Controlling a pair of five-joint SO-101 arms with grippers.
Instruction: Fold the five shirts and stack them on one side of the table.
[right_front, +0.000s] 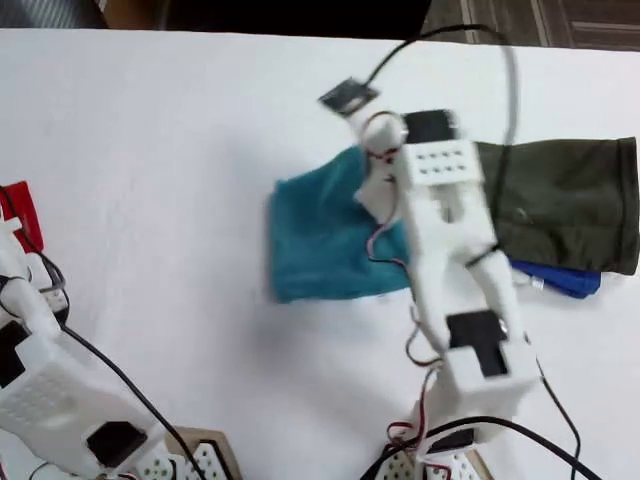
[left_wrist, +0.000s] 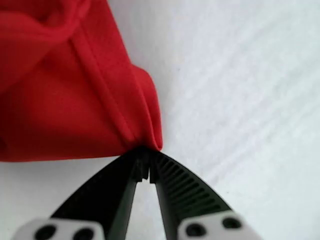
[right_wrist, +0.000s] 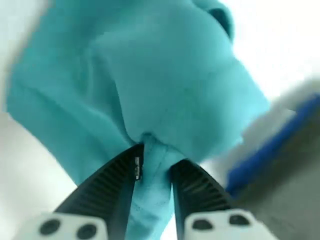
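1. Right gripper: the jaws are narrowed onto a thick fold of the teal shirt. Cloth fills the gap between the two black ribbed fingers, and the shirt bunches up and away from the pinch.
2. Left gripper: the jaws are closed almost to touching, with the tips nipping the very corner of the red shirt. A hem seam runs down to that corner.
3. Teal shirt, high view: it lies as a rumpled, roughly square patch near the middle of the table. Its right part is under the right arm.
4. Green shirt: folded flat at the right edge of the table, just right of the teal one.
5. Blue shirt: it lies under the green one, and a strip of it sticks out on the near side.
6. Red shirt, high view: a small piece of it is seen at the left edge of the table, well apart from the other three.
7. Left arm: it is at the near left corner, beside the red cloth.
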